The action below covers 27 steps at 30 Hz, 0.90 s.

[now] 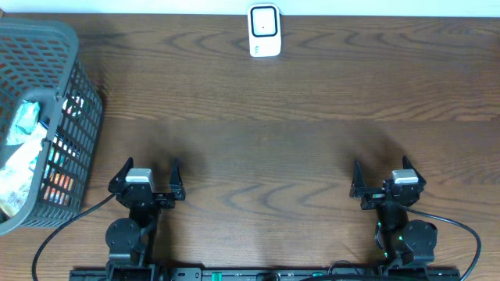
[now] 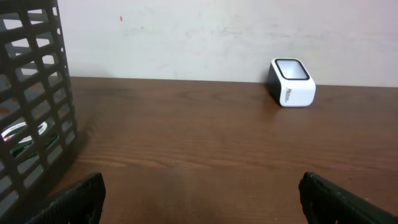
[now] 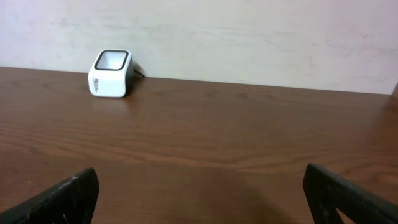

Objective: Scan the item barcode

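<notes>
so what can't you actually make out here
- Packets in the basket, overhead: partly cut off by the left edge and screened by the mesh wall; no barcode readable.
- Same packets, left wrist: only slivers show through the mesh.
- Scanner, left wrist: the print on its side is too small to read.
- The basket itself, both those views: cut off by the frame's left edge.

Small print on the scanner (image 2: 291,84) is unreadable.
</notes>
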{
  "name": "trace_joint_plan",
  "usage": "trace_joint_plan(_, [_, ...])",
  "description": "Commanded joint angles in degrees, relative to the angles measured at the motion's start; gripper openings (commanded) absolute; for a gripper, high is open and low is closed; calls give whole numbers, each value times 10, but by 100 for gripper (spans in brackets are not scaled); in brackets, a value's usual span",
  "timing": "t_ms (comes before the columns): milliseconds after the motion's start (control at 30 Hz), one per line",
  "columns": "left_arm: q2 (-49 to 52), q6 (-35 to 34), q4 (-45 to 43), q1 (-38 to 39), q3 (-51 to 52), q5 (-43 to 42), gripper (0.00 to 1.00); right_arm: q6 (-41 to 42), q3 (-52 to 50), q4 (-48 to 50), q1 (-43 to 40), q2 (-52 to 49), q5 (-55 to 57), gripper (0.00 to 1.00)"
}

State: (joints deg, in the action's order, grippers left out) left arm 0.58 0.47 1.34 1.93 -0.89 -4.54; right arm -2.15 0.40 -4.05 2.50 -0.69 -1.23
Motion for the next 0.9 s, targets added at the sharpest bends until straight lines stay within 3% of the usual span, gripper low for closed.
trace_joint_plan(0, [-3, 10, 24, -2, 7, -8, 98, -5, -1, -3, -2, 3, 2, 99])
trace_joint_plan(467, [-3, 9, 24, -2, 7, -9, 98, -5, -1, -3, -2, 3, 2, 99])
trace_joint_plan(600, [-3, -26, 14, -2, 6, -101, 98, -5, -1, -3, -2, 3, 2, 99])
trace_joint_plan(700, [-3, -25, 7, -2, 6, -98, 98, -5, -1, -3, -2, 3, 2, 99])
trace_joint_plan(867, [-3, -83, -170, -2, -21, -98, 98, -5, -1, -3, -2, 3, 2, 99])
